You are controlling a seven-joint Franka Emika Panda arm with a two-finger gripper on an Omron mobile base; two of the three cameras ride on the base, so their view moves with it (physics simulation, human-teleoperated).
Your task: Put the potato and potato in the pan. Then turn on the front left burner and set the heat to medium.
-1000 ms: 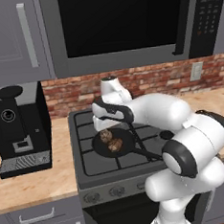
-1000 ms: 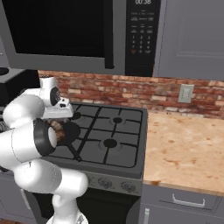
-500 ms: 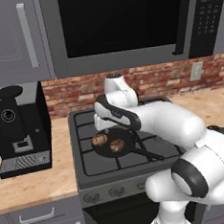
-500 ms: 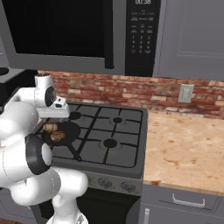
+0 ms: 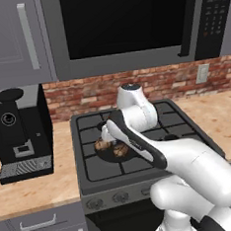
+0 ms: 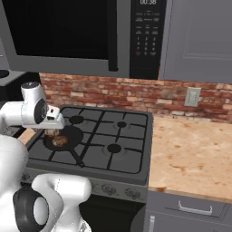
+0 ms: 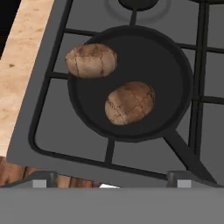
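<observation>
Hand (image 7: 109,183) now higher, jaws wide and empty, above two potatoes (image 7: 130,103) in pan (image 7: 175,74), handle (image 7: 188,159) toward the stove's front.

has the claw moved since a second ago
Yes. In the left base view the hand has shifted a little, still above the pan. The claw is open and empty, with both potatoes below it.
</observation>
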